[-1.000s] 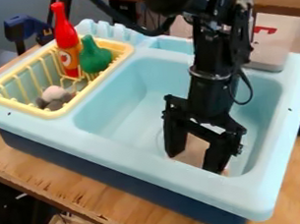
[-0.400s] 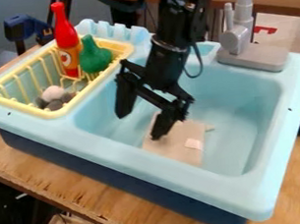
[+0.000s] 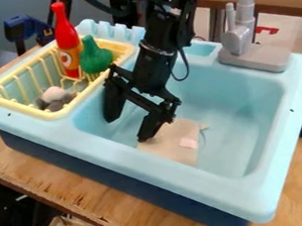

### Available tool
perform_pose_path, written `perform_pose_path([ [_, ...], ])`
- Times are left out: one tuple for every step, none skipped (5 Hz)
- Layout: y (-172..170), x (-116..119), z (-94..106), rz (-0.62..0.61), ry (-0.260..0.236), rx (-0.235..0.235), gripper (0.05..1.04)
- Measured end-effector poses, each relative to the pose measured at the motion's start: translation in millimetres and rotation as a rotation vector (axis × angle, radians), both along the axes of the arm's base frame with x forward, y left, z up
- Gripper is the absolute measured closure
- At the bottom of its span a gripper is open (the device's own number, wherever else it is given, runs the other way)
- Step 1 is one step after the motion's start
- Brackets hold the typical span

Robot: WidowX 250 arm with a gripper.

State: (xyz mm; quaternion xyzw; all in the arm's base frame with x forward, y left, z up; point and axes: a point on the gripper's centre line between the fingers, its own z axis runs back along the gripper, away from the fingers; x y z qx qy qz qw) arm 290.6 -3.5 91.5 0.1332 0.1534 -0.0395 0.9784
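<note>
Your end effector hangs spread in the sink, the flat beige piece at its 4 o'clock. The faucet stands at 2, the yellow basket, holding a red bottle, toward 10-11.

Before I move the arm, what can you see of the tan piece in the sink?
The tan piece is flat and roughly rectangular; cloth or board, can't tell. It has a small pale pinkish patch near its right side and a light nub at the right edge. It lies in the light-blue sink. The open gripper overlaps its left end in view; contact unclear.
</note>
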Motion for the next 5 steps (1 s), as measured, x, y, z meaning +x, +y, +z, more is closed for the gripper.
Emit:
perform_pose_path([
  [-3.1, 1.4, 12.7, -0.013, -0.012, 0.021, 0.081],
  [-16.9, 9.3, 49.3, -0.062, -0.091, 0.062, 0.081],
  [-19.0, 12.3, 73.0, -0.069, -0.117, 0.104, 0.081],
  [-25.2, 4.3, 100.2, -0.086, -0.136, 0.034, 0.081],
  [-35.9, -10.7, 105.6, -0.074, -0.042, -0.088, 0.083],
])
